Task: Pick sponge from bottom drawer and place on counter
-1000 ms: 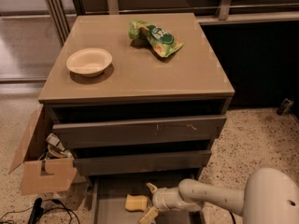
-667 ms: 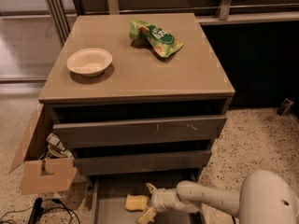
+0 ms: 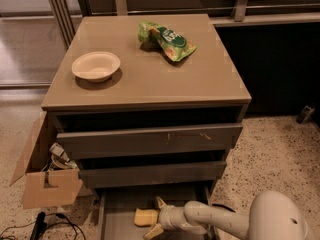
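The pale yellow sponge point(image 3: 143, 217) lies on the floor of the open bottom drawer point(image 3: 116, 209), at the foot of the cabinet. My gripper point(image 3: 154, 217) reaches into the drawer from the right on a white arm. Its fingers are spread, one above and one below the sponge's right end, with the sponge between them. The counter point(image 3: 145, 79) is the tan glossy top slab above, holding a cream bowl point(image 3: 96, 65) at the left and a green snack bag point(image 3: 166, 39) at the back.
Two closed drawer fronts point(image 3: 150, 141) sit above the open drawer. An open cardboard box point(image 3: 47, 176) with clutter stands on the speckled floor to the left, with black cables point(image 3: 45, 226) beside it. A dark wall panel lies to the right.
The gripper has slid a little to the left, closer around the sponge's right end. The sponge, bowl and bag have not moved.
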Controlling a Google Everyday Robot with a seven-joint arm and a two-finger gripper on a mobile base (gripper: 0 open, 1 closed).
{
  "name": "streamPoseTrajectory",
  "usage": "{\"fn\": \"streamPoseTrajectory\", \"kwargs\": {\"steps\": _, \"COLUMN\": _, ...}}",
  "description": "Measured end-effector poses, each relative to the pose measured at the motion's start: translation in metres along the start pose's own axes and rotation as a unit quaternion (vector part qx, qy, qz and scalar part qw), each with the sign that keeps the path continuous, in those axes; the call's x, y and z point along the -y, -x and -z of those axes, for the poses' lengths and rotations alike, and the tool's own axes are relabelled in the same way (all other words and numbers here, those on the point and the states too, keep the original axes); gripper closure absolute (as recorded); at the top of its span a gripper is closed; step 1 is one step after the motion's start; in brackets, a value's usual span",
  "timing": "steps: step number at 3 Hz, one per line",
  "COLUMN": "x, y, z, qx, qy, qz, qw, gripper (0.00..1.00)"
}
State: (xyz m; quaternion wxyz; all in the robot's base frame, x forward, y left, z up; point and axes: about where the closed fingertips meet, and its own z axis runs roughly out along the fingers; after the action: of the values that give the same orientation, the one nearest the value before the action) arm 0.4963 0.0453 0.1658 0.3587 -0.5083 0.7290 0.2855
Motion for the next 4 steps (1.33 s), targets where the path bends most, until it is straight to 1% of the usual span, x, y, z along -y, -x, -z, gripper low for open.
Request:
{"fn": "streamPoseTrajectory", "kwargs": {"steps": 1, "x": 0.001, "y": -0.013, "z": -0.019, "qx": -0.011, "qy": -0.007, "qz": 0.011, "qw": 0.9999, "gripper": 0.00}}
{"fn": "streamPoseTrajectory", "kwargs": {"steps": 2, "x": 0.004, "y": -0.024, "z": -0.039, "qx": -0.026, "qy": -0.007, "qz": 0.026, "qw": 0.9993, "gripper": 0.00}}
{"fn": "streamPoseTrajectory", "kwargs": {"steps": 3, "x": 0.004, "y": -0.024, "z": -0.041, "qx": -0.027, "qy": -0.007, "qz": 0.027, "qw": 0.9993, "gripper": 0.17}}
{"fn": "streamPoseTrajectory", "kwargs": {"steps": 4, "x": 0.004, "y": -0.024, "z": -0.041, "qx": -0.027, "qy": -0.007, "qz": 0.027, "qw": 0.9993, "gripper": 0.40}}
